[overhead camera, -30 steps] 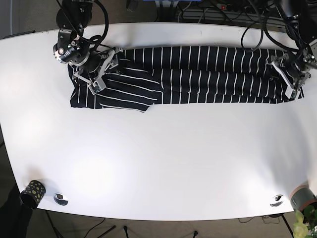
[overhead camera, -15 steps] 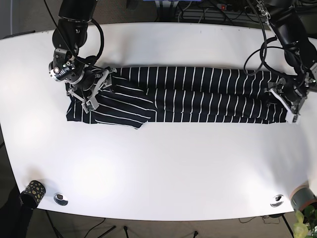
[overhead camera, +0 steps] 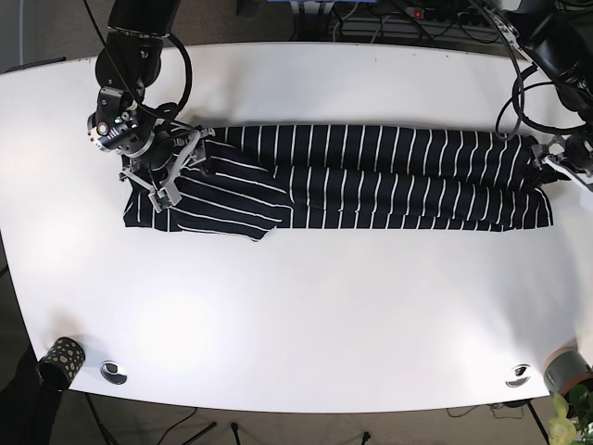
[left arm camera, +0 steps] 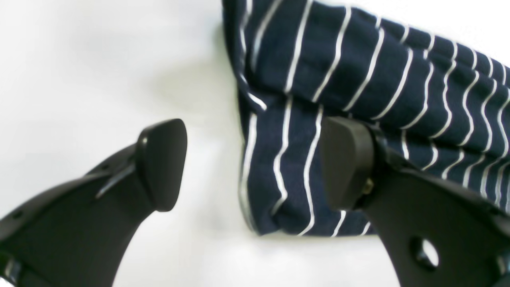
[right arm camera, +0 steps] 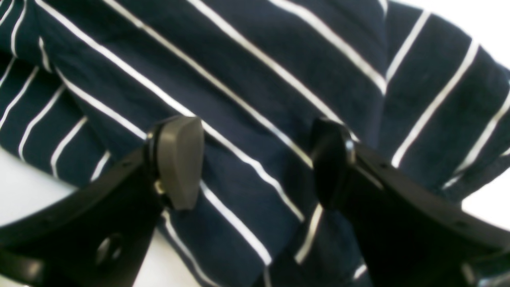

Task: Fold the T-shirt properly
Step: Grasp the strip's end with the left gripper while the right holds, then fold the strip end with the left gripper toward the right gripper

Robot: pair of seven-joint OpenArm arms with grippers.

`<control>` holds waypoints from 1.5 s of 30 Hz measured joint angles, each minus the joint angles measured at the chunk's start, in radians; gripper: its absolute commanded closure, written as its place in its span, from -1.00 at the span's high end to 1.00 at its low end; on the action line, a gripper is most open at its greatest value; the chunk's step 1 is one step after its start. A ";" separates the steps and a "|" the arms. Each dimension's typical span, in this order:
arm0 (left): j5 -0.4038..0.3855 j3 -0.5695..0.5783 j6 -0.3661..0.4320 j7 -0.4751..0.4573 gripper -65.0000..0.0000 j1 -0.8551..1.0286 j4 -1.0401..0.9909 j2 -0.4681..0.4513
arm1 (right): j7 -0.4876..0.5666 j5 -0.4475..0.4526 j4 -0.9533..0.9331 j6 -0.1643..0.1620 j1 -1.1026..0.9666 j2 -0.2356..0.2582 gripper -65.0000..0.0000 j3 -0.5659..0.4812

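— One fold looks done, as far as I can judge. The T-shirt (overhead camera: 343, 178) lies as a long, narrow striped band along the far edge of the counter (overhead camera: 306, 315), running almost from the left edge to the right edge, so its long sides seem already turned in.

— And the sleeve end?

— Toward the far-left corner a flap of cloth lies slanted over the band, not squared up. That part looks unfinished to me.

— What are the pincers doing?

— The right pincer (right arm camera: 255, 159) hovers over that slanted flap with its fingers spread wide; striped cloth shows in the gap between them, and nothing is clamped. The left pincer (left arm camera: 255, 167) is at the other end, near the right edge of the counter. It is also wide apart, one finger over bare counter and the other above the hem corner of the shirt. I cannot tell whether either one touches the fabric.

— So what is left?

— Most of the work, I think. The band has yet to be folded across its length, end toward end, into a compact rectangle, and the loose flap wants flattening first. Neither end is gripped yet.
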 measured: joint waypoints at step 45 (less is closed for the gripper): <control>0.011 0.232 0.002 -0.120 -0.87 0.008 -0.013 0.003 | 0.000 0.000 0.001 0.000 0.000 -0.032 0.23 0.000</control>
